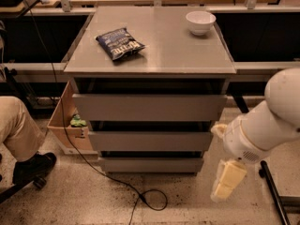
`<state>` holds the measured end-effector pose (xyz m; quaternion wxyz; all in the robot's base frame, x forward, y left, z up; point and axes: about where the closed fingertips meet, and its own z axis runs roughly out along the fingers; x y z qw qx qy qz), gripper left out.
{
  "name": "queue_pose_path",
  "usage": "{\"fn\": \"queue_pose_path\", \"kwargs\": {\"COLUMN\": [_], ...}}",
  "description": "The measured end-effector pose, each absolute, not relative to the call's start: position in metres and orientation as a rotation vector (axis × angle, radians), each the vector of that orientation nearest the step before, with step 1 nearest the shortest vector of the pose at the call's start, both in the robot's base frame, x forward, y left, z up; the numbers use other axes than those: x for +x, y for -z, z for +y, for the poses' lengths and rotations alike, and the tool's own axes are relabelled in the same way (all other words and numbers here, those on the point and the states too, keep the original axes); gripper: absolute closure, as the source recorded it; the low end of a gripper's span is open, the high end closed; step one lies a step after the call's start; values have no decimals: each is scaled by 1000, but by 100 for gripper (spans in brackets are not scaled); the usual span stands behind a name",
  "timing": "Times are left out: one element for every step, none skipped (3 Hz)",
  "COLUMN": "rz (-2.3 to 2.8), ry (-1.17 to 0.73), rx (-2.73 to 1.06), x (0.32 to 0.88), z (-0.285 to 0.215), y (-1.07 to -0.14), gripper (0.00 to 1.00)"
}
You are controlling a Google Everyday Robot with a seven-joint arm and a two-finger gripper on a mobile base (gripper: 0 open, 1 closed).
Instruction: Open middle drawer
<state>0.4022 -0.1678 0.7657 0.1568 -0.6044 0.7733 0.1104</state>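
The white arm (274,118) comes in from the right edge, its thick rounded segment slanting down and to the left towards the floor. At its end the pale yellow pincer (228,180) hangs pointing downward, just beside the lower right corner of the grey desk (154,62) and apart from it, low over the speckled floor. The pincer is apart. It touches nothing. The middle drawer (150,140) sits in the desk's front between the taller top drawer (150,107) and the slim bottom drawer (151,164); it looks pushed in, well to the left of the pincer. On the desk's top lie a dark blue snack bag (120,43) towards the left and a white bowl (200,21) near the back right corner. The bag carries pale lettering, but it is too blurred to read. A black cable (151,199) loops on the floor in front, and a cardboard box (60,125) stands at the desk's left side.
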Motion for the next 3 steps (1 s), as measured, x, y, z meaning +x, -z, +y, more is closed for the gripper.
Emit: {"fn": "queue_pose_path", "kwargs": {"rz": [2256,2256,2265], "ry": [-443,-443,-465], "rx": [-1784,-1784,-1764], "x": [378,378,379], "z": [-143,-143,-140], "y": [-699,-699,-681], "gripper": [0,0,0]}}
